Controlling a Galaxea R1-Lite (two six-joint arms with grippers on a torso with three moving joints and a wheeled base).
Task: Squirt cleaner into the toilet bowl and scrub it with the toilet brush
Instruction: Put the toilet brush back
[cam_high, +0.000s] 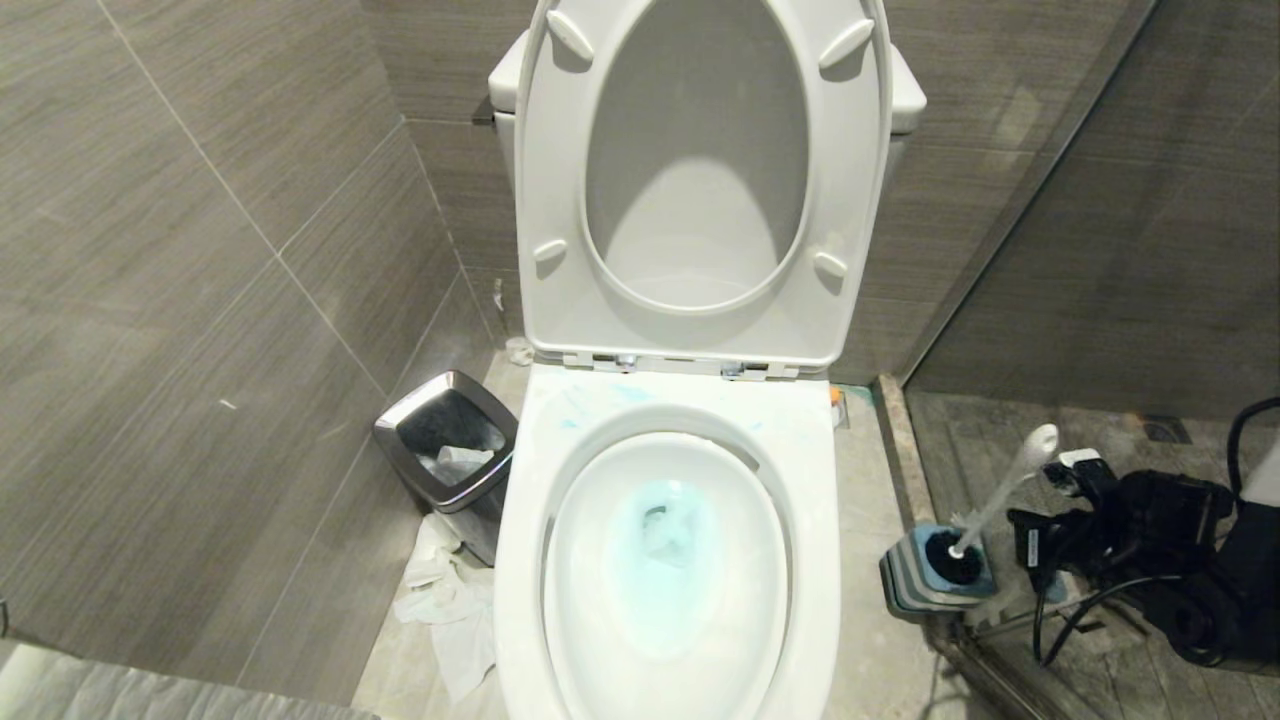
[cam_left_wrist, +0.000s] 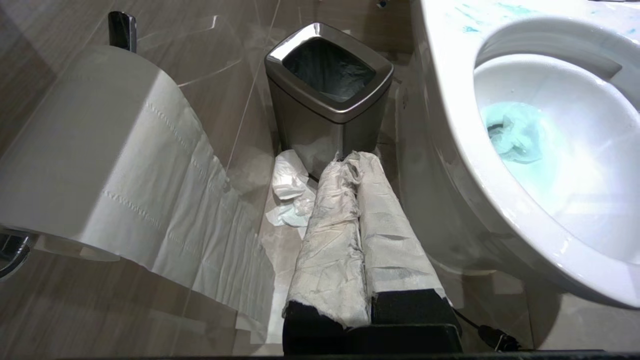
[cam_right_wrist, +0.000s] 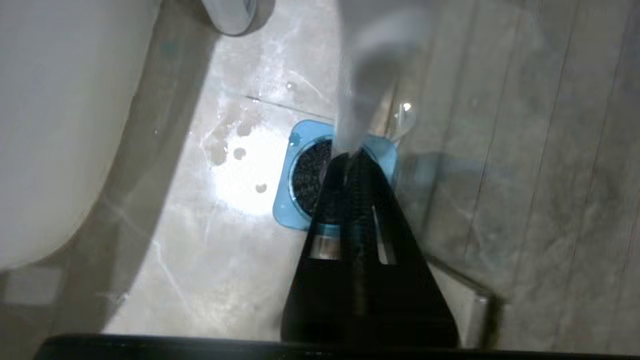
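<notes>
Overhead, in the head view, the toilet bowl (cam_high: 665, 560) stood in the middle with its seat and lid (cam_high: 700, 180) raised against the tank. The cleaner (cam_high: 665, 545) showed as a turquoise patch low in the basin, with faint blue smears on the rim near the hinges. The toilet brush (cam_high: 1000, 490) leaned in its striped holder (cam_high: 935, 575) on the floor to the right of the bowl, its handle tilting up and to the right. The right hand (cam_high: 1075, 480), dark and cabled, was just beside the top of that handle. A steel bin (cam_high: 450, 450) sat to the left, crumpled paper (cam_high: 450, 600) lying at its foot.

In the left wrist view, the left hand (cam_left_wrist: 357, 165), wrapped in paper, pointed toward the bin (cam_left_wrist: 330, 85) with its 2 fingers pressed together on nothing. A toilet roll (cam_left_wrist: 100, 150) hung close by.

In the right wrist view, the right hand (cam_right_wrist: 350, 160) was pinched on the brush handle (cam_right_wrist: 365, 75), directly above the blue holder (cam_right_wrist: 300, 175).
</notes>
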